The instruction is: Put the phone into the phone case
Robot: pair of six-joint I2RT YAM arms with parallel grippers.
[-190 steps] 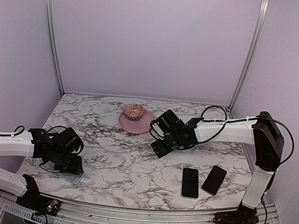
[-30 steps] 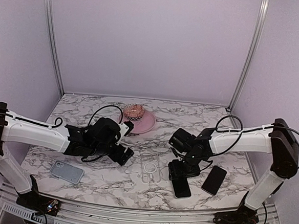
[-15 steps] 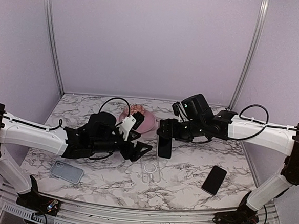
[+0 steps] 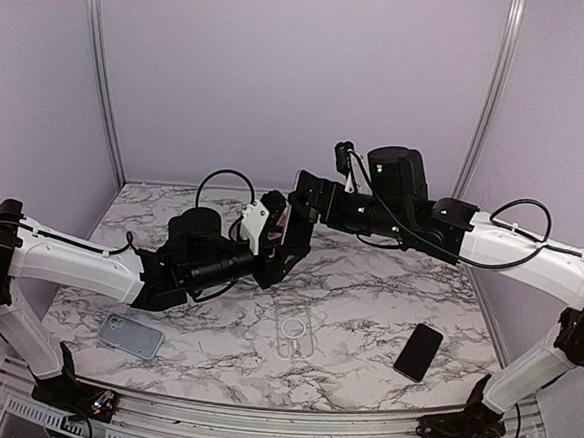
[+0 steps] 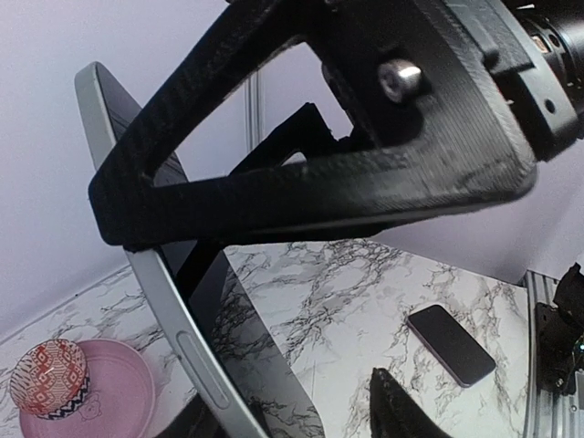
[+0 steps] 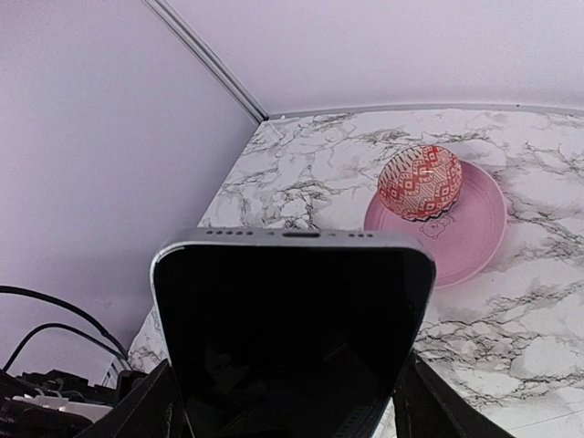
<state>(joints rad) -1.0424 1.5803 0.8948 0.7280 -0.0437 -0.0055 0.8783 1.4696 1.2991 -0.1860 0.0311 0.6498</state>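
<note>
My right gripper (image 4: 303,218) is shut on the phone (image 4: 295,235) and holds it upright in the air over the middle of the table. In the right wrist view the phone's black screen (image 6: 292,328) with its thin pale edge fills the space between my fingers. My left gripper (image 4: 281,250) is open and raised right against the phone. In the left wrist view the phone's pale edge (image 5: 161,301) stands between my two visible fingertips (image 5: 399,411). The clear phone case (image 4: 292,331) with its white ring lies flat on the table below, apart from both grippers.
An all-dark phone (image 4: 418,351) lies at the front right and also shows in the left wrist view (image 5: 452,333). A grey-blue slab (image 4: 130,336) lies at the front left. A pink plate (image 6: 474,233) with a red patterned bowl (image 6: 420,182) stands at the back centre.
My right gripper has lifted the phone higher and moved it left and back. My left gripper has risen from near the table to meet it. The case has not moved.
</note>
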